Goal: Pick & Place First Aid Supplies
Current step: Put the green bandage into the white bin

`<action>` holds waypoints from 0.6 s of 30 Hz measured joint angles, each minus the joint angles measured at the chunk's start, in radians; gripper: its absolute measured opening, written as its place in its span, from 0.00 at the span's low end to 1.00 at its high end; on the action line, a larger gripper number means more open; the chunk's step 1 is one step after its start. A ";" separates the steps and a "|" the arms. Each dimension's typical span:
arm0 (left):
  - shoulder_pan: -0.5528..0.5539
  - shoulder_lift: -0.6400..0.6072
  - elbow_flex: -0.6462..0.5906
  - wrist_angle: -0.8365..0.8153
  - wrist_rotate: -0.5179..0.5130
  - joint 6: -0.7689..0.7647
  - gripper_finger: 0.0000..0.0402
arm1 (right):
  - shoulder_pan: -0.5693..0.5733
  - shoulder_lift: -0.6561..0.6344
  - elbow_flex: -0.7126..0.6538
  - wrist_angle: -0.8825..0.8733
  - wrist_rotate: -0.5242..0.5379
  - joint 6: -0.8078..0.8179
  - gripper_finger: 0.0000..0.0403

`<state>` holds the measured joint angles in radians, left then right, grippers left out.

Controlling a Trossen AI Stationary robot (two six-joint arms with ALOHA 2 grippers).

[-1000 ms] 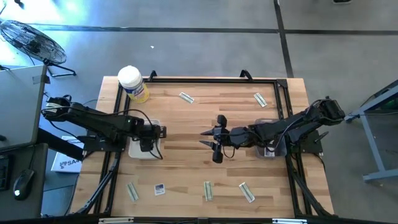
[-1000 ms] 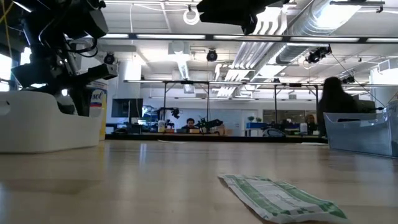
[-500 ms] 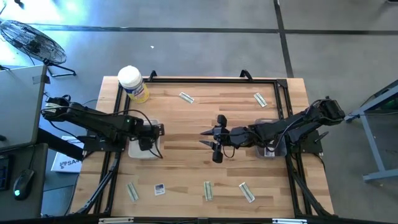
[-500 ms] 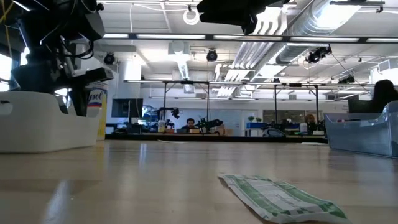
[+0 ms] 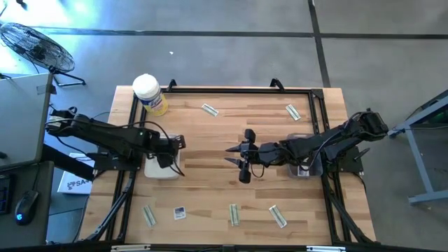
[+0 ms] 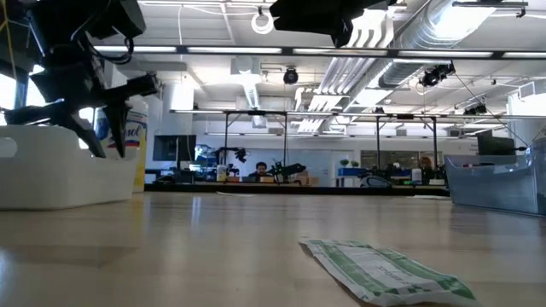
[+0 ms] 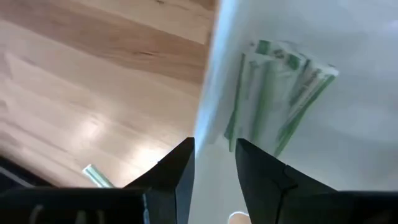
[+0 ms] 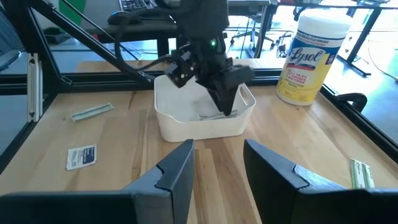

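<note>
The middle of the pale wooden tabletop [image 5: 210,150] lies bare, with open passage between the white rectangular plastic bin [image 5: 162,170] on the left and the right arm's dark two-fingered gripper [image 5: 231,155], which hangs over the centre with fingers parted. The left arm's dark gripper [image 5: 170,160] sits over that white bin, blocking its mouth. The tall yellow white-lidded wipes canister [image 5: 149,94] blocks the far left corner, while narrow greenish-tan wrapped strips [image 5: 234,214] and a white square packet with blue print [image 5: 180,213] dot the near edge, lying flat.

Robotics lab in an open-plan hall.
Exposed ceiling ducts [image 6: 444,34], rows of desks [image 6: 281,181], and a floor fan [image 5: 35,45] surrounded the framed wooden table [image 5: 224,133].
</note>
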<state>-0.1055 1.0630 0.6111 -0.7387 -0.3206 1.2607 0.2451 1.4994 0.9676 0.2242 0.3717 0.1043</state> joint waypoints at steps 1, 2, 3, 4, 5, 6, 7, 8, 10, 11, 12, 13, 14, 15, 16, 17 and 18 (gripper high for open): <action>0.000 -0.004 0.007 -0.009 -0.002 -0.008 0.28 | -0.002 0.000 0.000 -0.001 0.000 0.000 0.33; 0.000 -0.009 0.015 -0.031 -0.007 -0.012 0.28 | -0.004 0.000 0.000 0.000 0.000 0.000 0.33; 0.000 -0.011 0.024 -0.051 -0.012 -0.019 0.28 | -0.007 0.000 0.000 -0.001 0.000 0.001 0.33; 0.000 -0.012 0.036 -0.066 -0.020 -0.031 0.28 | -0.009 0.000 0.000 -0.002 -0.001 0.002 0.33; 0.000 -0.017 0.046 -0.080 -0.027 -0.045 0.28 | -0.010 0.000 0.000 -0.002 -0.007 0.002 0.33; 0.000 -0.022 0.058 -0.103 -0.031 -0.064 0.28 | -0.012 0.000 0.000 -0.003 -0.012 0.003 0.33; 0.000 -0.024 0.069 -0.115 -0.037 -0.086 0.28 | -0.014 0.000 0.000 -0.008 -0.019 0.006 0.33; 0.000 -0.029 0.082 -0.118 -0.036 -0.117 0.28 | -0.016 0.000 0.000 -0.021 -0.042 0.017 0.33; 0.000 -0.048 0.104 -0.129 -0.023 -0.217 0.28 | -0.017 0.003 0.000 -0.061 -0.130 0.036 0.33; 0.000 -0.055 0.116 -0.130 -0.011 -0.282 0.28 | -0.016 0.011 0.000 -0.073 -0.159 0.052 0.33; 0.000 -0.061 0.128 -0.126 0.010 -0.351 0.28 | -0.007 0.021 0.000 -0.079 -0.181 0.062 0.33; 0.000 -0.066 0.138 -0.120 0.035 -0.417 0.28 | 0.002 0.038 0.000 -0.079 -0.206 0.075 0.33; 0.000 -0.071 0.147 -0.122 0.058 -0.481 0.28 | 0.011 0.058 0.000 -0.069 -0.231 0.088 0.33; 0.000 -0.075 0.158 -0.121 0.080 -0.543 0.28 | 0.023 0.075 0.000 -0.063 -0.257 0.111 0.33; 0.000 -0.080 0.165 -0.110 0.099 -0.603 0.28 | 0.033 0.096 0.000 -0.063 -0.284 0.144 0.33; 0.000 -0.082 0.168 -0.099 0.110 -0.657 0.28 | 0.045 0.118 0.004 -0.063 -0.311 0.188 0.33; 0.000 -0.083 0.168 -0.080 0.117 -0.713 0.28 | 0.061 0.138 0.010 -0.068 -0.328 0.230 0.33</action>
<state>-0.1055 0.9798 0.7795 -0.8188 -0.2037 0.5478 0.3062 1.6378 0.9780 0.1560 0.0436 0.3341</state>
